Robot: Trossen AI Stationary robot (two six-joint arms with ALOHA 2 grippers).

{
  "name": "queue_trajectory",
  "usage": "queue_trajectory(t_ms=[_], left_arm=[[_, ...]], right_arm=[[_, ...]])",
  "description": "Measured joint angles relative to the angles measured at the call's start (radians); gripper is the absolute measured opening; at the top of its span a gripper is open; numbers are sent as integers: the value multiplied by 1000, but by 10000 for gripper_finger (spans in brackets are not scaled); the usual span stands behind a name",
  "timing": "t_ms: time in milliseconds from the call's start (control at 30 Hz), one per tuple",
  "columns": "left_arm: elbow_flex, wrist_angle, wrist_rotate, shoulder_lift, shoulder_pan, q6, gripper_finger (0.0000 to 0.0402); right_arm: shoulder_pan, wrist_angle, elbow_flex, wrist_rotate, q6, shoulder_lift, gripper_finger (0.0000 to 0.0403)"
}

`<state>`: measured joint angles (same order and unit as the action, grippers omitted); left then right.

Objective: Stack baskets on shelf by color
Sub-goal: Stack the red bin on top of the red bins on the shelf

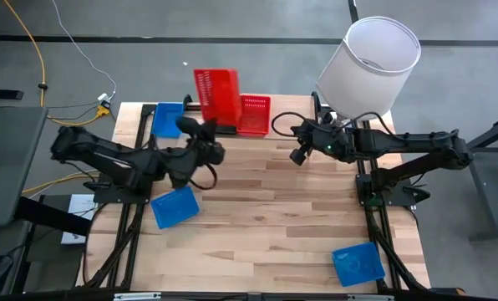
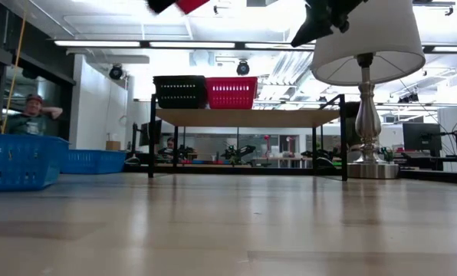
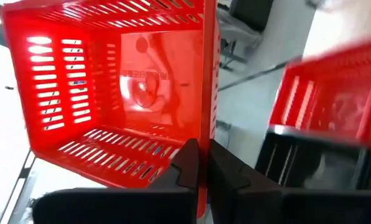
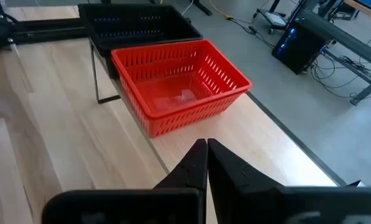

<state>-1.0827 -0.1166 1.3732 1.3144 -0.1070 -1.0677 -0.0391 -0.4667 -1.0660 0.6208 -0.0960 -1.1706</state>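
Above the wooden table (image 1: 274, 201), a red basket (image 3: 117, 87) is gripped by its wall in the left pincer (image 3: 201, 163), tilted. Beyond, 1 red basket (image 4: 176, 84) sits on the shelf (image 2: 244, 117); stacking onto it calls for levelling and lowering. Right pincer (image 4: 206, 146) is closed, empty.

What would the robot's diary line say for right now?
left gripper: shut on red perforated plastic basket, raised | right gripper: shut, empty | wood-topped shelf: black basket, red basket
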Motion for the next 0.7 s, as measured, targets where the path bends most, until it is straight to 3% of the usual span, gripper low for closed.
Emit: queue_trajectory(t_ms=[200, 433, 533, 700], left_arm=[[-216, 169, -22, 169, -2, 49, 1], [-367, 741, -401, 252, 64, 583, 1], [-377, 801, -420, 255, 112, 653, 0], [-377, 845, -549, 257, 180, 720, 0]], right_arm=[[0, -9, 0, -6, -7, -2, 0], [0, -24, 0, -11, -9, 0, 0], [0, -30, 0, -17, -11, 0, 0], [0, -31, 0, -19, -12, 0, 0]])
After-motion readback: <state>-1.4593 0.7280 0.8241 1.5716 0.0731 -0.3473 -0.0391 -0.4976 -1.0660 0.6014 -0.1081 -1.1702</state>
